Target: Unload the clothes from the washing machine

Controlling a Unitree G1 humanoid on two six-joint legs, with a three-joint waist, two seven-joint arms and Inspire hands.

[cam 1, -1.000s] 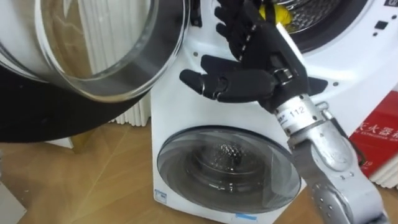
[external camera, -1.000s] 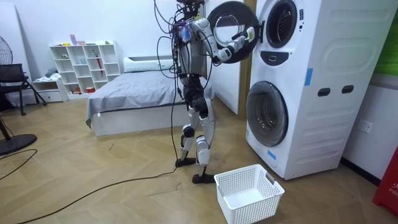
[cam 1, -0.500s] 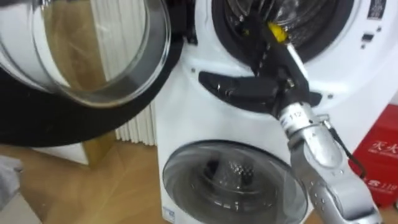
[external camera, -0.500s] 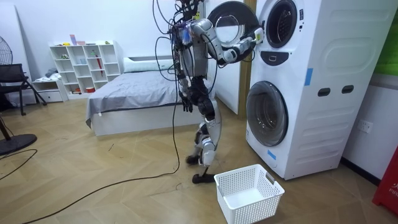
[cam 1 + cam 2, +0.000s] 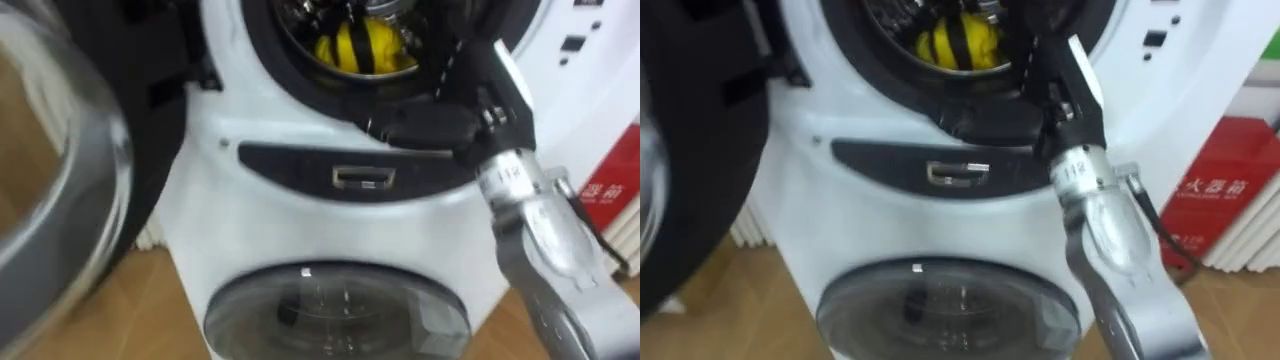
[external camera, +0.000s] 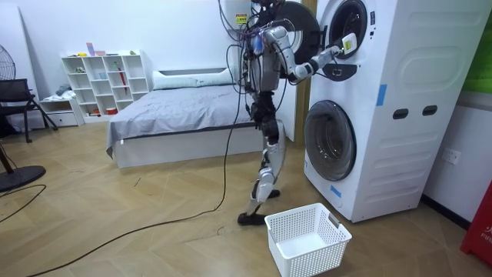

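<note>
On my head-camera feed the open door (image 5: 50,220) of the upper washing machine (image 5: 300,215) hangs swung out at the far left, glass bowl and dark rim toward me. To its right the drum mouth stands open. Inside lies the clothing (image 5: 365,45), a yellow piece with black stripes, low in the drum and near the front. Below the mouth I see a dark panel with a small chrome handle (image 5: 363,178), and under that the round closed door (image 5: 335,310) of the lower machine.

The right hand (image 5: 435,125) comes in from the lower right and reaches over the lower right edge of the drum mouth, just beside the yellow clothing. It is dark against the dark seal, so I can't tell whether it is closed on anything or whether it touches the cloth. Farther right a red box (image 5: 1210,195) stands on the floor beside the machine.

In the room view a white shelf (image 6: 104,77) and a bed (image 6: 177,115) sit at the left. The robot stands close before the stacked machines with its right arm raised to the upper drum. A white basket (image 6: 311,258) sits on the floor near its feet, in front of the lower machine.
</note>
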